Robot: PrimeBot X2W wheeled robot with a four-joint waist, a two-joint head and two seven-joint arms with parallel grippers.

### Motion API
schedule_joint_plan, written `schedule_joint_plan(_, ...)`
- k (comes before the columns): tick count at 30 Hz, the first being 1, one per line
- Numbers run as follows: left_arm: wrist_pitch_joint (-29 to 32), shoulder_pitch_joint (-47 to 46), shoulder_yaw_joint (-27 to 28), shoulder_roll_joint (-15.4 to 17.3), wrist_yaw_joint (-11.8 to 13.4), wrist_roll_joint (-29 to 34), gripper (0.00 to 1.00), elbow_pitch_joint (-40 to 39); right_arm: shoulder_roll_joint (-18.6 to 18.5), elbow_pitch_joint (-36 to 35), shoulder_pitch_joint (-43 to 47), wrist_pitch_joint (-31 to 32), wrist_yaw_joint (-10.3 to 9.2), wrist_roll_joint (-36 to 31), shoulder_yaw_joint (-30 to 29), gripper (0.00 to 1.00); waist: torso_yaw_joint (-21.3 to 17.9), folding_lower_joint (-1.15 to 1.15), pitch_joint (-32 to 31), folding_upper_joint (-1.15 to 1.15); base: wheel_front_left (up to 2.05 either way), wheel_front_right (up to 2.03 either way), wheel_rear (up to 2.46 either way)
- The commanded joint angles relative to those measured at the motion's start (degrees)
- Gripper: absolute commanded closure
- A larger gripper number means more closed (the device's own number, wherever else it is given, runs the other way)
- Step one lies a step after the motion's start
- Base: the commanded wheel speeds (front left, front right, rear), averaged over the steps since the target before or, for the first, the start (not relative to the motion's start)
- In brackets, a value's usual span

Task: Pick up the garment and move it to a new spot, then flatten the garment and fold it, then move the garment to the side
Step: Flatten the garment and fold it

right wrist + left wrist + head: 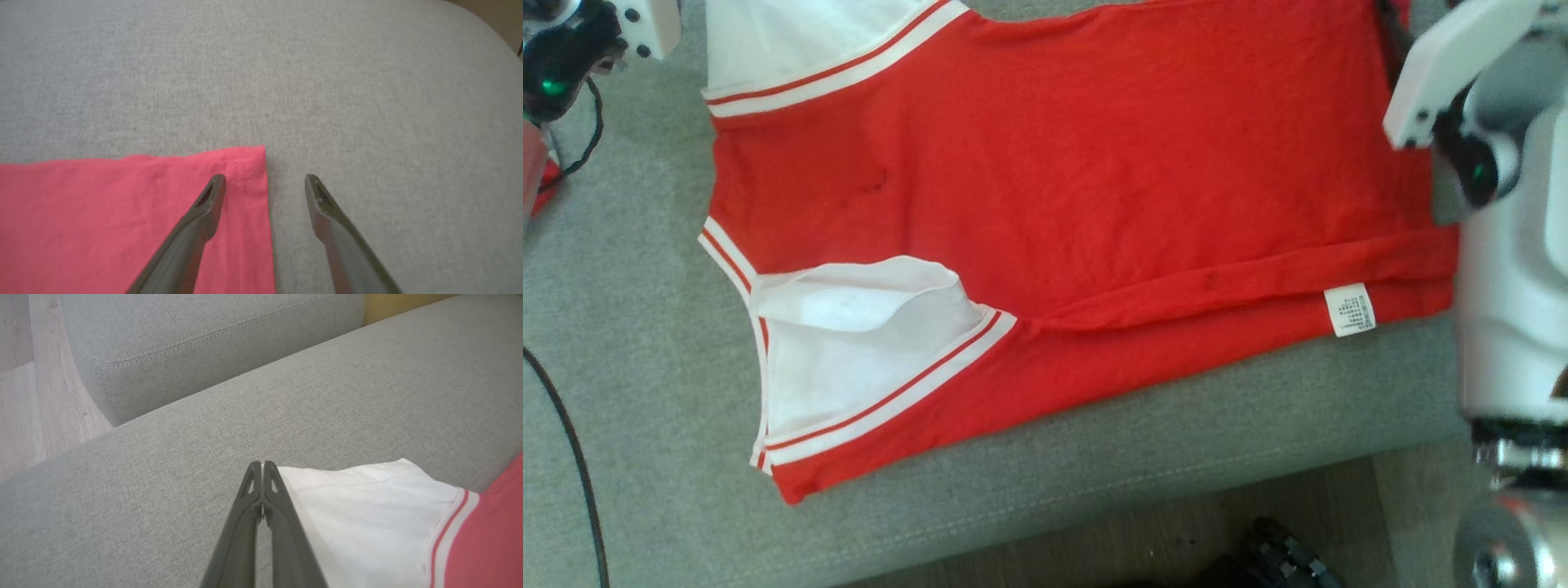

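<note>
The garment [1054,163] lay spread across the grey sofa cushion [645,343], a red body with white sleeves edged in red-and-white striped trim [890,384]. Its near sleeve [849,343] was puckered open beside the cushion's front edge. The far sleeve [792,41] ran out past the top of the head view. A long fold crossed the lower part of the red cloth, and a small white care label [1349,310] lay face up on the hem side, towards the robot's right.

In the left wrist view the left gripper [261,465] had its fingers [282,522] pressed together, with no gap between the tips. They sat at the outer edge of a white sleeve [359,514], just above the cushion. I could not tell whether any cloth was caught between them.

In the right wrist view the right gripper [265,179] stood spread wide over a hem corner of the red cloth [102,212], holding nothing. One finger [204,212] was above the garment and the other above bare grey cushion [367,102].

The head view showed the left arm's wrist [572,49] at the upper left and the pale right forearm [1511,286] along the right side. A dark cable [572,457] trailed over the cushion on the left. Wooden floor [1176,523] showed below the cushion's stitched front edge, and in the left wrist view a second grey cushion [204,339] stood beyond.
</note>
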Motion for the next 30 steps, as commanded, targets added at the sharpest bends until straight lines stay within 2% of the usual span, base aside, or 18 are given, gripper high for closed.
schedule_joint_plan(1,-0.5,-3.5,1.5,3.0,0.1,-0.1,1.00,-1.7,-0.2,-0.5,-2.6,0.9,0.35,-1.4,1.0,0.00,0.2,0.00,0.2,0.00,0.00,0.00,0.00)
schedule_joint_plan(9,-0.3,-4.0,0.0,3.1,0.1,-0.5,1.00,-1.9,-0.6,5.8,-8.0,2.2,0.35,-3.4,0.8,0.02,1.0,0.00,0.6,0.00,0.00,0.00,0.00)
schedule_joint_plan(11,-0.5,-3.9,-0.4,3.1,0.1,-0.6,1.00,-1.7,-0.7,7.1,-8.7,2.1,0.35,-4.2,1.1,0.32,1.1,0.00,0.5,0.00,0.00,0.00,0.00)
schedule_joint_plan(12,-0.5,-3.9,-0.6,3.1,0.1,-0.7,1.00,-1.7,-0.9,7.5,-8.9,2.0,0.35,-4.8,1.4,0.56,1.1,0.00,0.4,0.00,0.00,0.00,0.00)
schedule_joint_plan(13,-0.6,-3.9,-0.7,3.2,0.1,-0.8,1.00,-1.6,-0.9,7.8,-9.1,1.9,0.35,-5.1,1.6,0.71,1.2,0.00,0.4,0.00,0.00,0.00,0.00)
schedule_joint_plan(14,-0.7,-3.9,-0.9,3.2,0.1,-0.9,1.00,-1.5,-0.9,8.0,-9.3,1.7,0.35,-5.3,1.7,0.95,1.2,0.00,0.3,0.00,0.00,0.00,0.00)
schedule_joint_plan(15,-0.9,-4.0,-1.2,3.4,0.1,-1.0,1.00,-1.3,-1.1,8.0,-9.8,1.1,0.35,-6.0,2.2,1.00,1.2,0.00,0.1,0.00,0.00,0.00,0.00)
schedule_joint_plan(23,-3.9,-4.7,-2.0,3.9,0.1,-0.7,1.00,-0.5,-1.3,7.5,-10.6,-0.8,0.35,-5.4,2.6,1.00,1.4,0.00,-0.6,0.00,0.00,0.00,0.00)
schedule_joint_plan(30,-11.5,-6.7,-1.2,3.7,0.3,1.0,1.00,0.1,-2.1,5.8,-11.8,-8.2,0.35,-4.6,-0.3,1.00,1.9,0.00,-0.8,0.00,0.00,0.00,0.00)
